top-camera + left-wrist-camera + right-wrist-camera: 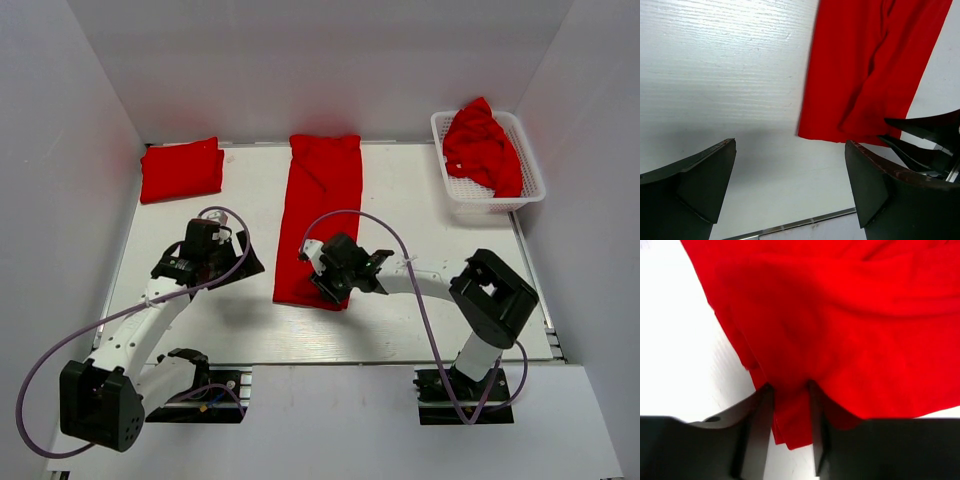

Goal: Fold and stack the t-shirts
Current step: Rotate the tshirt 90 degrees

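Observation:
A red t-shirt (320, 210), folded into a long strip, lies in the middle of the table; it also shows in the left wrist view (870, 70) and the right wrist view (840, 325). My right gripper (335, 283) is closing on the near end of this strip, with layers of cloth between its fingers (762, 415). My left gripper (232, 262) is open and empty over bare table, just left of the strip's near end. A folded red t-shirt (181, 169) lies at the far left. Crumpled red t-shirts (482, 146) fill the basket.
A white lattice basket (528, 165) stands at the far right corner. White walls enclose the table on the left, back and right. A metal rail (790, 225) runs along the table's near edge.

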You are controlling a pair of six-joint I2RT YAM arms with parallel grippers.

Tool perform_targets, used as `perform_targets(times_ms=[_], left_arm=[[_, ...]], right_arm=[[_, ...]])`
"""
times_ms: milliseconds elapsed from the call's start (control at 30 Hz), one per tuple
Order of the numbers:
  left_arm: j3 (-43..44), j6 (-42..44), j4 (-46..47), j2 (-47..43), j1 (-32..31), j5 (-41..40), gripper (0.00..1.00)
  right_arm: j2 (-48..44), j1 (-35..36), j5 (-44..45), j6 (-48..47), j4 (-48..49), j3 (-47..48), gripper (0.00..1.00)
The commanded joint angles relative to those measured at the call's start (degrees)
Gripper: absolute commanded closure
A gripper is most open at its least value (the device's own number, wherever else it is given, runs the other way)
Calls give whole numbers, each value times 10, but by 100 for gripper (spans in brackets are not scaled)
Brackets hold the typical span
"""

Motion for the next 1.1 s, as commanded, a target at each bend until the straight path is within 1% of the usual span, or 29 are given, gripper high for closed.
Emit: perform_targets(times_ms=[0, 67, 100, 133, 267, 333, 400, 467, 533, 633, 767, 867, 900, 933, 967, 1000, 1033, 1067], left_arm=[[7, 2, 3, -4, 2, 2, 0], [7, 8, 3, -4, 2, 2, 0], [7, 8, 3, -4, 2, 2, 0], [7, 8, 3, -4, 2, 2, 0], [7, 8, 3, 1, 2, 2, 0], [7, 8, 3, 8, 2, 2, 0], [7, 8, 3, 14, 2, 2, 0], [7, 13, 8, 21, 2, 2, 0], [7, 13, 8, 27, 2, 7, 0], [2, 13, 14, 38, 2, 13, 0], [2, 13, 20, 50, 2, 19, 0], [2, 13, 20, 55, 2, 19, 0], [2, 13, 20, 55, 2, 19, 0], [2, 13, 20, 55, 2, 19, 0], [7, 13, 20, 55, 2, 19, 0], [7, 13, 14, 60, 2, 19, 0], [7, 13, 14, 60, 2, 19, 0], [7, 13, 8, 60, 2, 19, 0]], right_arm=[[-22, 6, 21, 8, 29, 18, 66], [-32, 7, 15, 9, 27, 18, 70], [-36, 5, 11, 10, 24, 20, 78], [-38, 6, 8, 12, 23, 19, 81], [-44, 8, -2, 12, 1, 18, 93], [-51, 11, 14, 11, -22, 19, 96], [-62, 15, 35, 10, -43, 11, 96], [-83, 17, 46, 8, -60, -3, 99], [-109, 19, 53, 12, -63, -11, 100], [-124, 23, 50, 11, -64, -39, 100], [-124, 26, 48, 18, -65, -55, 100], [-120, 25, 58, 24, -63, -74, 100], [-117, 27, 77, 25, -63, -75, 98], [-117, 27, 74, 27, -61, -84, 94], [-117, 29, 69, 32, -59, -87, 78], [-120, 28, 66, 33, -57, -92, 66], [-123, 30, 48, 35, -55, -99, 50], [-132, 33, 31, 32, -50, -103, 10]])
